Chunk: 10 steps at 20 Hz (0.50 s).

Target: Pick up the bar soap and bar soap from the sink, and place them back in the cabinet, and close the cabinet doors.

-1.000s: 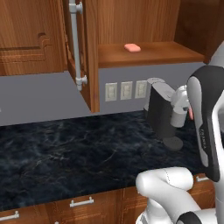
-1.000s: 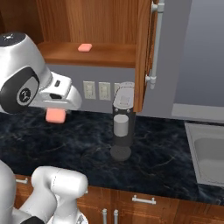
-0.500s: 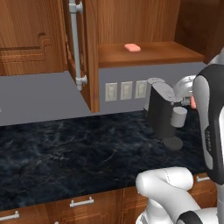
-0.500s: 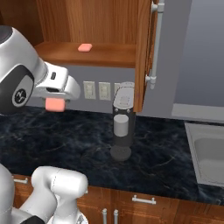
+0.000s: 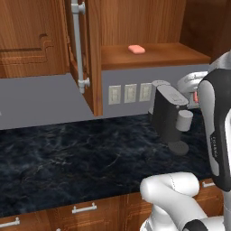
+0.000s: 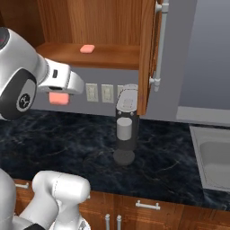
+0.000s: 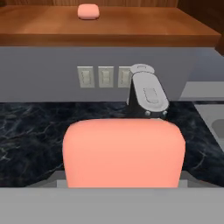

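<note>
Hand view is dominated by a held bar soap (image 7: 123, 153), by which the fingertips are hidden; the jaws are clamped on it. A second bar soap (image 6: 87, 48) is seen on the cabinet shelf (image 6: 108, 56), above the coffee machine (image 6: 125, 123).

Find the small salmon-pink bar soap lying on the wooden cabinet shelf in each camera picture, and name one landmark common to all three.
Left base view: the salmon-pink bar soap lies upper centre-right on the shelf.
Right base view: it lies upper left on the shelf.
Hand view: it lies at the top, left of centre.
Shared landmark: the row of white wall outlets below the shelf.
</note>
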{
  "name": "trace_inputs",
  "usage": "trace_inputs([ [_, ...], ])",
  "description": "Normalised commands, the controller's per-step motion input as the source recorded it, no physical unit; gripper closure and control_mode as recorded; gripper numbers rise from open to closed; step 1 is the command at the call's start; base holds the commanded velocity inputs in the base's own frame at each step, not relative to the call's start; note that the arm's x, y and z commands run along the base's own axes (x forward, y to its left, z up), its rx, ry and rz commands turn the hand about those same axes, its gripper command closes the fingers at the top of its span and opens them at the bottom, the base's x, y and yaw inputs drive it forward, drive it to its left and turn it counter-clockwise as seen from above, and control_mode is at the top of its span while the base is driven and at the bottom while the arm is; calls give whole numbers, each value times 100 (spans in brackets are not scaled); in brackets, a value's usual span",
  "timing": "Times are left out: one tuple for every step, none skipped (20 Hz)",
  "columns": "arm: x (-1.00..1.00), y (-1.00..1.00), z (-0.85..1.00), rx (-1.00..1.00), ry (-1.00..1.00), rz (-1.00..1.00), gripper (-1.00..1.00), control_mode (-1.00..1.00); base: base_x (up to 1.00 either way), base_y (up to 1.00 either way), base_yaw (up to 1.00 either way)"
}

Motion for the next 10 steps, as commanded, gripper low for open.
trace_inputs([
  [16, 0, 22, 0, -9, 0, 100, -100, 0, 0, 0],
  [18, 0, 21, 0, -7, 0, 100, -100, 0, 0, 0],
  [14, 0, 21, 0, -7, 0, 100, -100, 0, 0, 0],
  [11, 0, 19, 0, -7, 0, 100, -100, 0, 0, 0],
  [13, 0, 17, 0, -6, 0, 100, -100, 0, 0, 0],
  [21, 0, 14, 0, -5, 0, 100, -100, 0, 0, 0],
  [26, 0, 10, 0, -5, 0, 100, -100, 0, 0, 0],
  [28, 0, 12, 0, -5, 0, 100, -100, 0, 0, 0],
  [28, 0, 14, 0, -4, 0, 100, -100, 0, 0, 0],
  [27, 0, 13, 0, -4, 0, 100, -100, 0, 0, 0],
])
